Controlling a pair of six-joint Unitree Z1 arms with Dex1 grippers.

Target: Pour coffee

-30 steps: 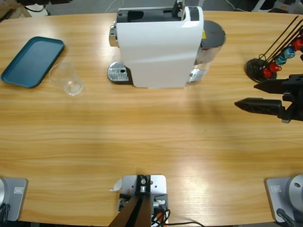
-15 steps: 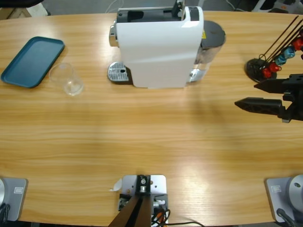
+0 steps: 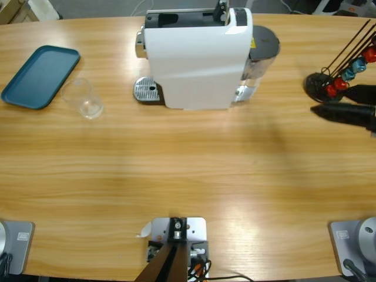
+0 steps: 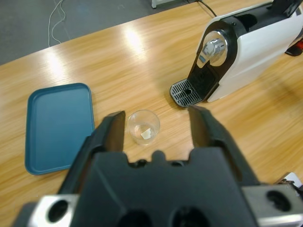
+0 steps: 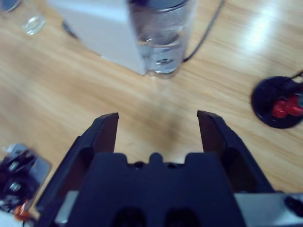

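Note:
A small clear glass (image 3: pixel 85 98) stands empty on the table, between the teal tray (image 3: pixel 40 76) and the white coffee machine (image 3: pixel 197 56). The coffee is out of view. My left gripper (image 4: pixel 156 113) hangs open high above the table, and the glass (image 4: pixel 143 126) shows between its jaws. It does not show in the high view. My right gripper (image 3: pixel 332 101) is at the table's right edge, beside the capsule stand (image 3: pixel 324 84). It is open (image 5: pixel 157 116) and holds nothing, and it points toward the machine's water tank (image 5: pixel 163 35).
The machine's metal drip grate (image 3: pixel 147 89) faces the glass side. Red and blue capsules (image 3: pixel 346 76) hang on the black stand. The tray (image 4: pixel 59 125) lies bare at the far left. Bare wood stretches across the table's front half.
My right gripper has drawn back toward the right edge and a little toward the capsule stand. The glass, tray and machine have not moved.

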